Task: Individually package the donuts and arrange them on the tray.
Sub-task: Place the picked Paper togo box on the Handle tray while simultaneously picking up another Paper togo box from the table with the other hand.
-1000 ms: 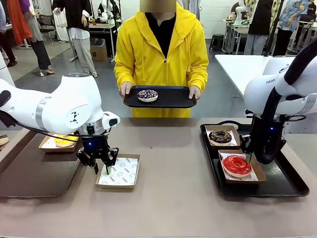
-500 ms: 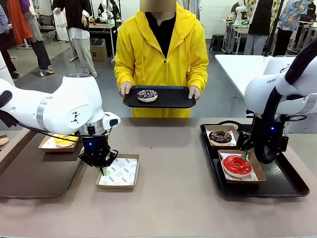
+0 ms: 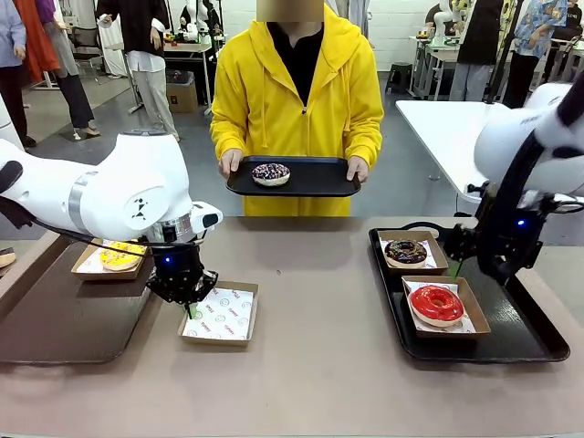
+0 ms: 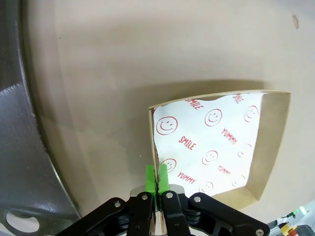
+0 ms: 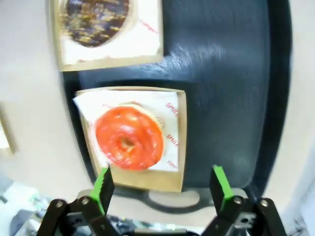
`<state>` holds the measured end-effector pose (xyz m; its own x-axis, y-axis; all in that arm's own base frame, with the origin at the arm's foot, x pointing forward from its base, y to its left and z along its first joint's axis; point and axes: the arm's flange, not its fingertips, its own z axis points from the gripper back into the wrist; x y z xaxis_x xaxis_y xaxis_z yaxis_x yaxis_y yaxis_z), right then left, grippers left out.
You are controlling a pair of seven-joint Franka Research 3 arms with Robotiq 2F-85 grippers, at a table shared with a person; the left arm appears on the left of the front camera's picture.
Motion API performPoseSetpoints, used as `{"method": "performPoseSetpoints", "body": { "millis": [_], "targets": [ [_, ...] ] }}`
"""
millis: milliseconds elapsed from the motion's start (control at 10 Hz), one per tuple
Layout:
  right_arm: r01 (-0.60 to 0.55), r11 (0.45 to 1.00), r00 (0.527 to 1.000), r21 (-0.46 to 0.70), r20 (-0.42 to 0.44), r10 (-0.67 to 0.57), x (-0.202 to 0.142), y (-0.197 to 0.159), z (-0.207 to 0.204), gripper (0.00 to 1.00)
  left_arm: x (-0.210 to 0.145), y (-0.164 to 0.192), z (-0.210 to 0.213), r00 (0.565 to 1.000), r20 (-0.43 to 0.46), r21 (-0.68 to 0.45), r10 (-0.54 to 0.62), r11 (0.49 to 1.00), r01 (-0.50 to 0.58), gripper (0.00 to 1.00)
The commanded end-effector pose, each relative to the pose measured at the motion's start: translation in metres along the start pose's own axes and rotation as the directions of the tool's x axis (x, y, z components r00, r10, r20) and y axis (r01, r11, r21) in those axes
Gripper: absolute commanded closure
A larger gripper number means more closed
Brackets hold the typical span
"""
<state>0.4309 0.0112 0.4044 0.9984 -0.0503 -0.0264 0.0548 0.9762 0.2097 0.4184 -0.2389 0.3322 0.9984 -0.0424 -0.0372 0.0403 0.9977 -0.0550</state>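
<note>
Across a tan table [image 3: 310,365] in a busy workshop, a person in a yellow hoodie [image 3: 297,100] stands holding a small black tray [image 3: 315,181] with the purple-brown, white-sprinkled donut [image 3: 271,174] bare on it. Two donuts look finished: the chocolate one [image 3: 406,252] and the glossy red one [image 3: 436,303] each sit in their own paper-lined carton on the big black tray [image 3: 520,333] at the robot's right. The yellow donut [image 3: 119,257] is boxed as well, but its carton rests on the dark brown tray [image 3: 55,319] at the left, partly behind the left arm. By my reading, about half the job remains: the sprinkled donut needs a box, and the last two cartons need a place on the tray. The empty carton [image 3: 220,314] seems meant for that (its liner is printed with smileys and "YUMMY"). The left gripper [image 3: 189,308] is down at that carton's near-left edge; the left wrist view settles what the front camera leaves vague, namely that its green fingertips [image 4: 150,178] are pressed together on the thin cardboard wall of the empty carton [image 4: 216,147], pinching it. The right gripper [image 3: 463,265] hangs over the big tray beside the two filled boxes, and its wrist camera looks down between spread green pads [image 5: 103,184] at the red donut [image 5: 129,138] below, nothing held; it also shows a free stretch of the tray [image 5: 221,73] beside the boxes.
</note>
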Motion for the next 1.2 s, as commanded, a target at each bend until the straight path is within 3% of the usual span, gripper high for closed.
{"method": "performPoseSetpoints", "body": {
  "millis": [0, 200, 300, 500, 900, 1100],
  "targets": [
    [-0.061, 0.964, 0.997, 0.26, 0.059, 0.048, -0.028, -0.046, 0.051, 0.0, 0.003, -0.006, 0.029, 0.999, 0.021, -0.009, 0.031, 0.999, -0.031, 1.0],
    [-0.091, 0.879, 0.995, 0.469, 0.085, 0.057, -0.031, -0.094, 0.088, 0.0, 0.009, -0.012, 0.054, 0.999, 0.036, -0.023, 0.03, 0.999, -0.029, 1.0],
    [-0.114, 0.811, 0.993, 0.574, 0.092, 0.074, -0.031, -0.12, 0.1, 0.0, 0.012, -0.017, 0.066, 0.999, 0.044, -0.021, 0.027, 0.999, -0.026, 1.0],
    [-0.138, 0.698, 0.99, 0.703, 0.12, 0.076, -0.035, -0.164, 0.109, 0.0, 0.02, -0.035, 0.097, 0.997, 0.077, 0.007, 0.026, 1.0, -0.027, 1.0],
    [-0.109, 0.523, 0.991, 0.845, 0.132, -0.007, -0.038, -0.24, 0.075, 0.0, 0.039, -0.057, 0.136, 0.993, 0.112, 0.02, 0.041, 0.999, -0.043, 1.0],
    [-0.152, 0.459, 0.986, 0.876, 0.169, 0.004, -0.045, -0.264, 0.053, 0.0, 0.051, -0.06, 0.145, 0.991, 0.115, 0.037, 0.067, 0.997, -0.072, 1.0]
  ]
}}
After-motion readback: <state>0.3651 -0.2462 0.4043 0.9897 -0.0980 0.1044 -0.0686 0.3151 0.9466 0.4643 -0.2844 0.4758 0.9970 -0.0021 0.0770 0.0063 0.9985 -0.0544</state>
